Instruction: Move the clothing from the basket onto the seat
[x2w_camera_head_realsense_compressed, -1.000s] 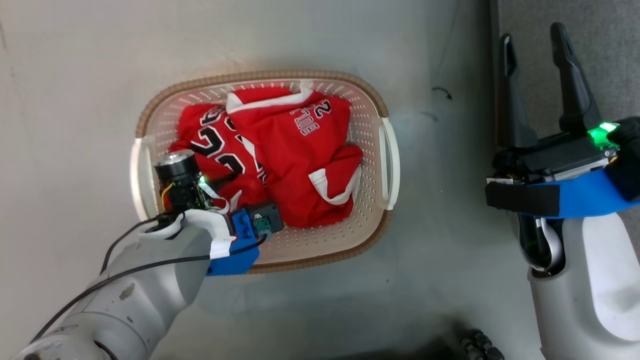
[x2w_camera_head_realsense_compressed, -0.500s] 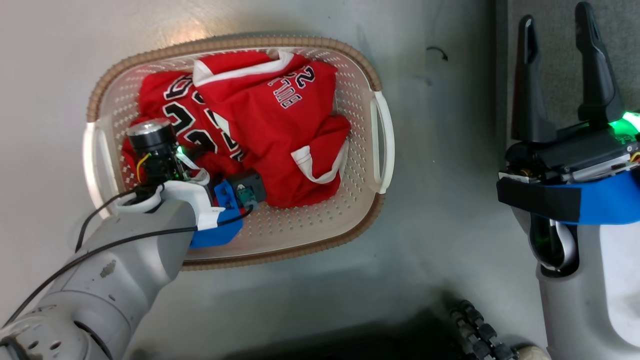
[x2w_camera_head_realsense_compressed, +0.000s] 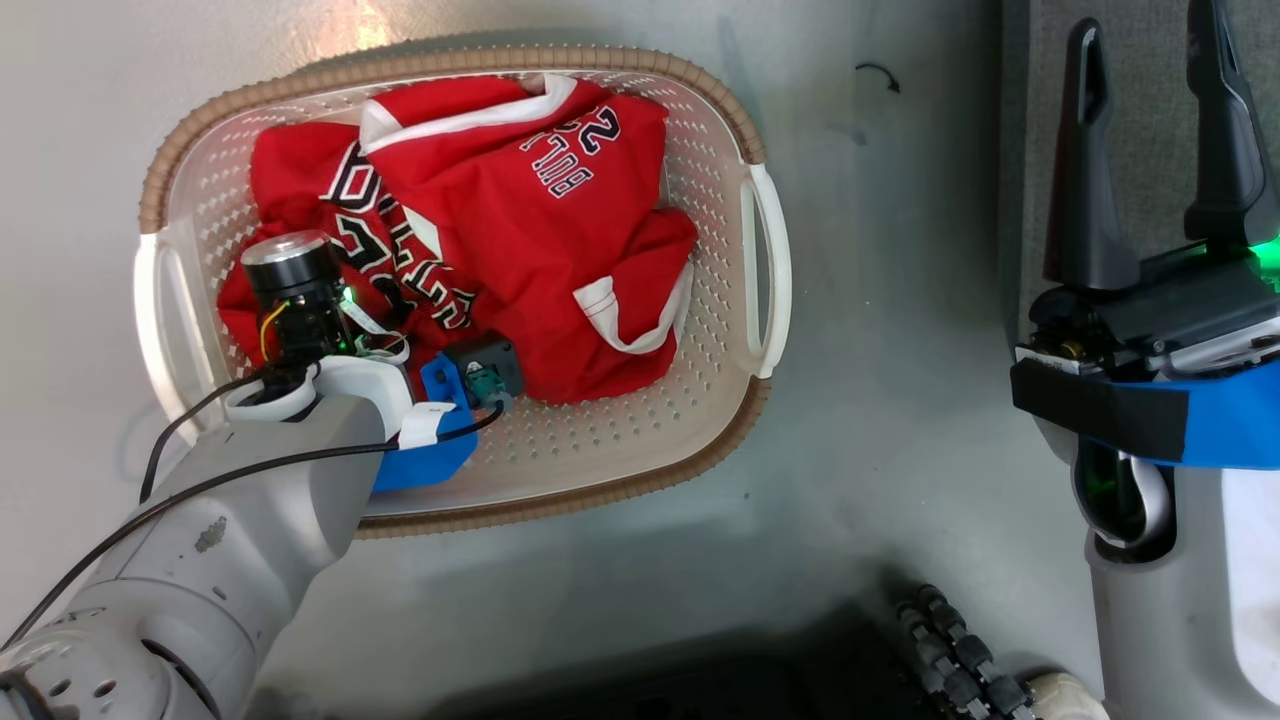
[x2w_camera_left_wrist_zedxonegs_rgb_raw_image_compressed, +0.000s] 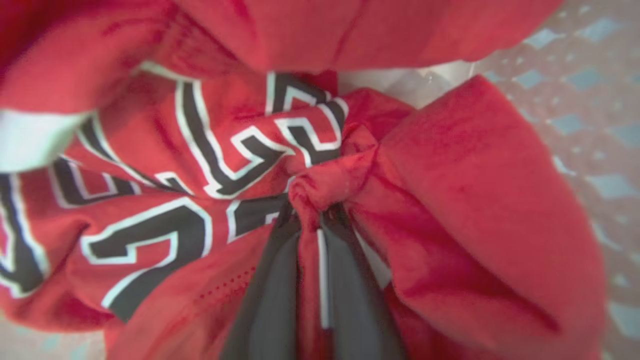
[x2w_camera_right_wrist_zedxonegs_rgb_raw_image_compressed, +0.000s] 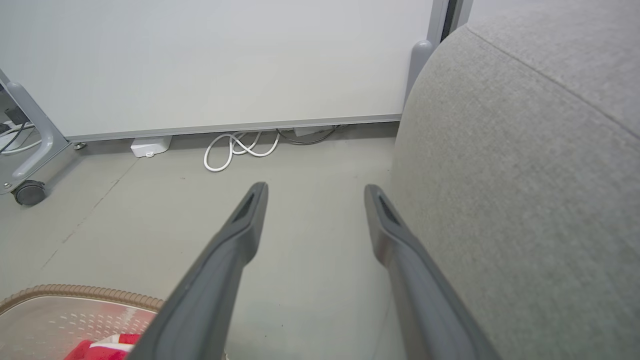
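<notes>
Over at ten o'clock in the head view, the basket (x2w_camera_head_realsense_compressed: 560, 62) sits on the grey floor (x2w_camera_head_realsense_compressed: 880, 300) with the clothing (x2w_camera_head_realsense_compressed: 560, 250) heaped inside it, two red jerseys crumpled together. From seven o'clock the left arm (x2w_camera_head_realsense_compressed: 250, 500) reaches into the basket's near-left part. The left wrist view shows the left gripper (x2w_camera_left_wrist_zedxonegs_rgb_raw_image_compressed: 312, 210) with its dark fingers pressed nearly together, pinching a bunched fold of the red cloth between them. At three o'clock the right gripper (x2w_camera_right_wrist_zedxonegs_rgb_raw_image_compressed: 315, 189) hangs above the floor, fingers spread wide and holding nothing, well apart from the basket. Just beside it, toward two o'clock, rises the rounded grey edge of the seat (x2w_camera_right_wrist_zedxonegs_rgb_raw_image_compressed: 525, 175).
</notes>
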